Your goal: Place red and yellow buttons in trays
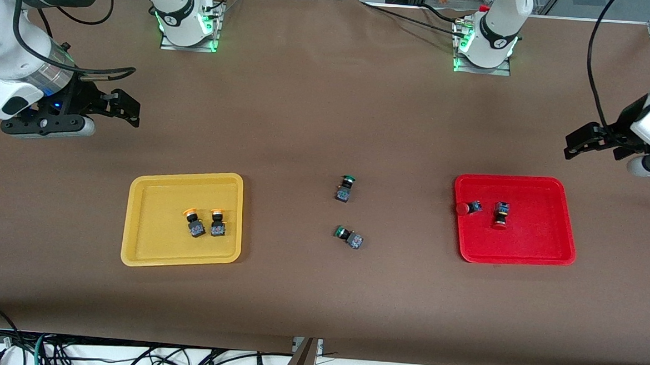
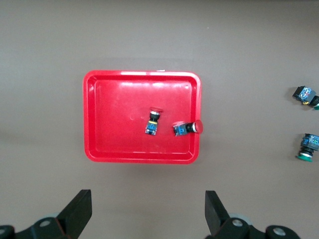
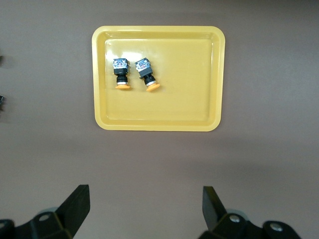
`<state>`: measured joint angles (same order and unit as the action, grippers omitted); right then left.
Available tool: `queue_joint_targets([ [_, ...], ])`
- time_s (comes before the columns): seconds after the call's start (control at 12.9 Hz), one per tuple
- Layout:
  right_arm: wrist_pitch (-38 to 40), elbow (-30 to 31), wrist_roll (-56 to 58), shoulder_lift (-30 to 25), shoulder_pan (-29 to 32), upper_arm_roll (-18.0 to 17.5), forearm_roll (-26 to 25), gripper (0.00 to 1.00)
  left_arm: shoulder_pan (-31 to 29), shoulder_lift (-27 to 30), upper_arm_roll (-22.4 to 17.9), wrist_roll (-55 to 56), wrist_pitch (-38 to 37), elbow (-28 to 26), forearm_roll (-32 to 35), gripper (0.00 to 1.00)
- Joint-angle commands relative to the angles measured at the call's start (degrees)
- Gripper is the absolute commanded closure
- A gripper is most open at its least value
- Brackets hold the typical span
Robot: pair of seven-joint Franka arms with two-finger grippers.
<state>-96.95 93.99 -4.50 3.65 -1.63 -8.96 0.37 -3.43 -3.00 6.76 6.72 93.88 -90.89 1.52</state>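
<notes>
We see both yellow buttons (image 1: 205, 222) lying side by side in the yellow tray (image 1: 149, 251) and both red buttons (image 1: 487, 210) in the red tray (image 1: 555, 239) — one against its rim. Two green buttons (image 1: 347, 212) lie between the trays. Left gripper (image 1: 583, 141) and right gripper (image 1: 120, 106) hover released — holding nothing.

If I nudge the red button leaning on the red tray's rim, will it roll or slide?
The red button lies on its side, cap on the red tray rim, so a nudge would probably drop it flat. Its round cap may let it pivot; the blocky body should stop a true roll. It looks small and rigid, likely light.
</notes>
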Motion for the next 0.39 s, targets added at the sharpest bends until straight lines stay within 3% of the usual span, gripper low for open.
queue_joint_targets([
  [0.0, 0.01, -0.21, 0.90, -0.49, 0.93, -0.97, -0.54, 0.00, 4.81, 4.50, -4.81, -1.70, 2.98, -6.49, -0.90, 0.00],
  [0.31, 0.10, -0.91, 1.07, -0.49, 0.66, -0.97, -0.63, 0.00, 4.75, 2.84, -4.74, -0.74, 0.96, -4.66, -1.17, 0.00],
])
